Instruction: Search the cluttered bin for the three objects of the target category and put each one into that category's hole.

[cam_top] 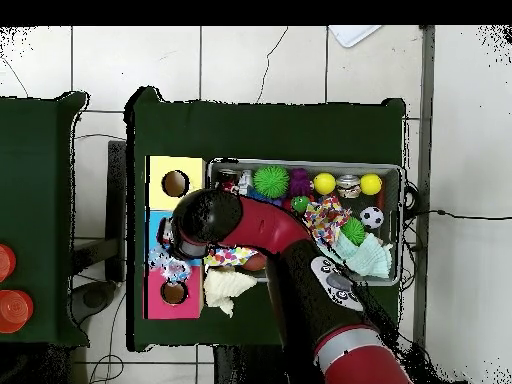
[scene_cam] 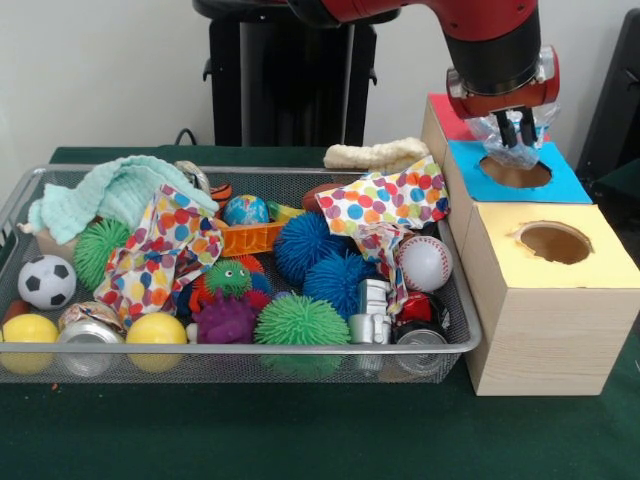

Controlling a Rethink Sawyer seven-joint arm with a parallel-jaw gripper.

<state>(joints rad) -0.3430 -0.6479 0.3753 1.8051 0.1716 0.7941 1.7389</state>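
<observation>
Blue hole | tool grips bottle | yellow-surround opening beside

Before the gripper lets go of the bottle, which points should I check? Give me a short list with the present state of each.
1. Gripper holds the clear bottle: ok, crinkled clear plastic sits between the fingers.
2. Gripper is above the blue-surround hole, not the yellow-surround hole: ok.
3. Bottle centred over the opening: cannot tell; the arm hides it in the overhead view.
4. Blue hole free of blockage: ok in the visible part.
5. Cloth from the bin clear of the hole: ok, the dotted cloth hangs beside the box, not on it.
</observation>
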